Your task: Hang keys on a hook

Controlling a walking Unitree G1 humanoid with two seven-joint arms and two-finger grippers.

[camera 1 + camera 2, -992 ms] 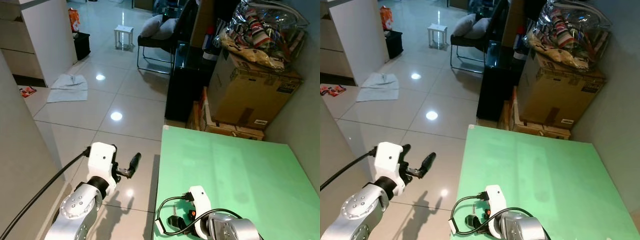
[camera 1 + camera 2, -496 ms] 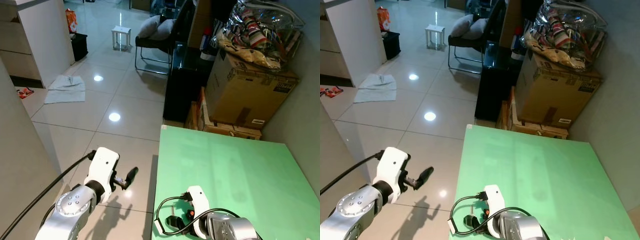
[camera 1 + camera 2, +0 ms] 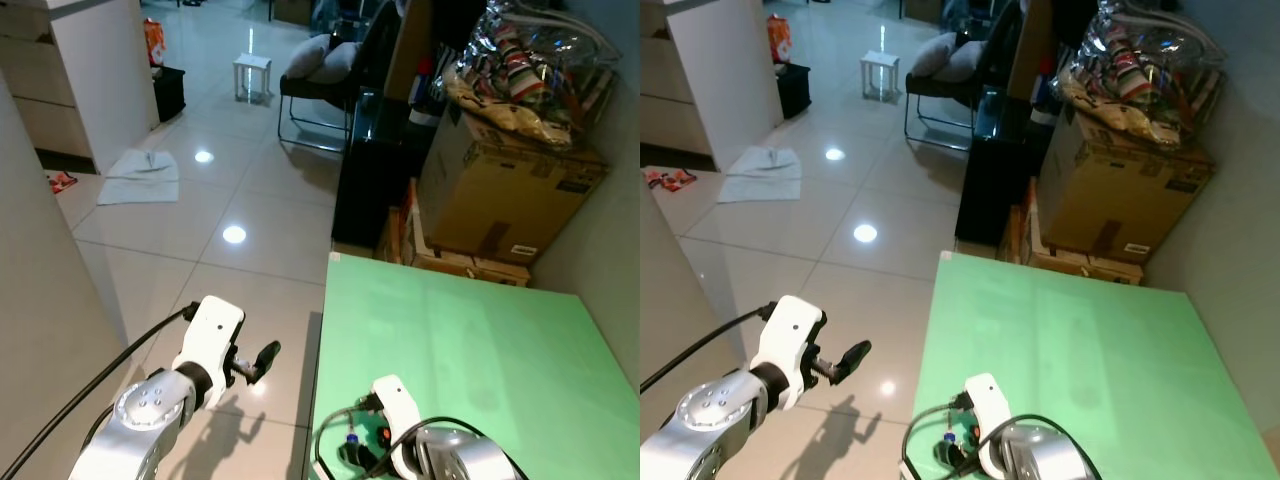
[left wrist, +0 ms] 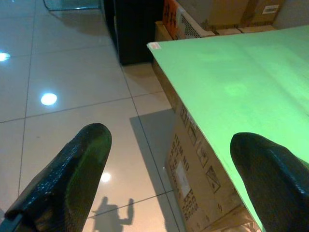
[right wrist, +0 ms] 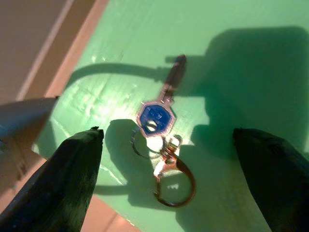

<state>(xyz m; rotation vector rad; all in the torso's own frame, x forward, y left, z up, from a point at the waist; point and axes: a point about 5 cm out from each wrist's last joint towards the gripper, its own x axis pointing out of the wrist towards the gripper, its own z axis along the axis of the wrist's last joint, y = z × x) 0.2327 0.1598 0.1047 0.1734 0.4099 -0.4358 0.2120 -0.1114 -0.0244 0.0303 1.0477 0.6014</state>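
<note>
A bunch of keys [image 5: 157, 121], with a blue-headed key, rings and a clip, lies flat on the green table [image 3: 480, 340] close to its near left corner. My right gripper [image 5: 166, 133] hovers just over the keys, open, with one finger on each side of them and nothing held. In the left eye view that gripper [image 3: 352, 458] sits at the table's near edge. Left of the table, my left gripper [image 3: 262, 358] hangs open and empty over the tiled floor. From its wrist view, the left gripper [image 4: 171, 137] faces the table's side edge.
Beyond the table's far edge stand cardboard boxes [image 3: 505, 195] topped by a stuffed plastic bag [image 3: 530, 70], and a black cabinet [image 3: 375, 160]. Farther off are a chair [image 3: 320, 70], a white stool [image 3: 250, 72] and a cloth on the floor [image 3: 140, 165]. A wall [image 3: 40, 300] runs close on the left.
The head camera has shifted slightly. My left gripper has dropped lower and nearer to me. My right arm has barely moved at the table's near edge, over the keys.
</note>
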